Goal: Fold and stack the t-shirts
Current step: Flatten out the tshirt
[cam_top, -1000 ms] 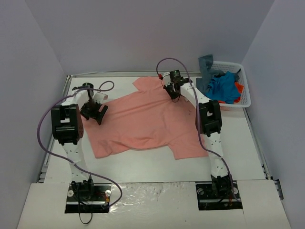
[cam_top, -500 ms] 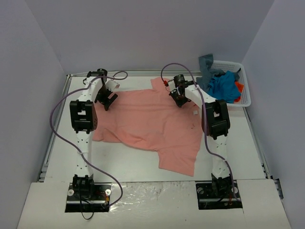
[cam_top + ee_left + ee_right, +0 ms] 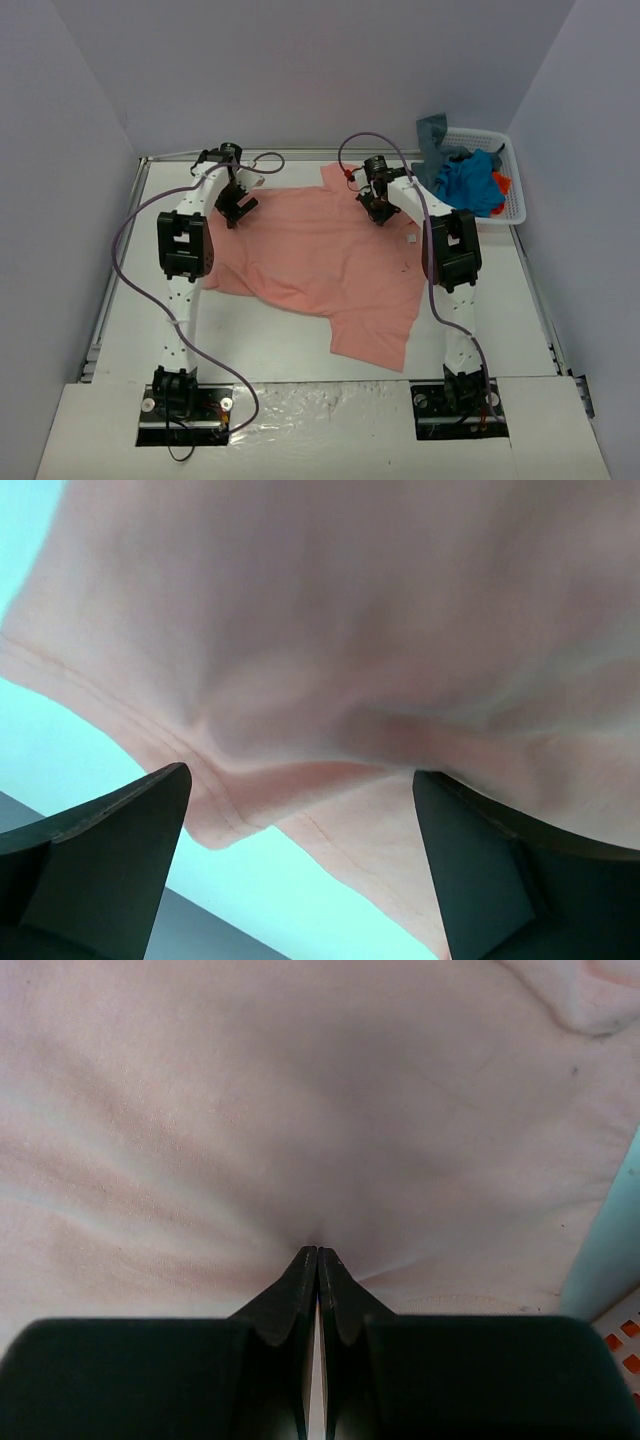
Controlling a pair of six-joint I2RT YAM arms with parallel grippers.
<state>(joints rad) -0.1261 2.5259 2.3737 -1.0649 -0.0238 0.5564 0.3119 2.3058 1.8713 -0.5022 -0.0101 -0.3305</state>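
Shirt (image 3: 320, 260) pink, spread flat | right gripper (image 3: 318, 1252): wrist view shows jaws pinched tight on shirt | left gripper (image 3: 300, 770): jaws wide apart over shirt edge | top view: basket (image 3: 515, 205), blue shirt (image 3: 468, 185) inside

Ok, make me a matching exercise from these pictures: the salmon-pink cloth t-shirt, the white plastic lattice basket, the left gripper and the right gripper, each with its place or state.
Things:
1. salmon-pink cloth t-shirt
2. white plastic lattice basket
3. left gripper
4. right gripper

Places or states:
A. open wide
B. spread on the table
C. pinched shut on pink cloth
D. far right corner, holding crumpled shirts

Pairs: 1-B, 2-D, 3-A, 4-C.
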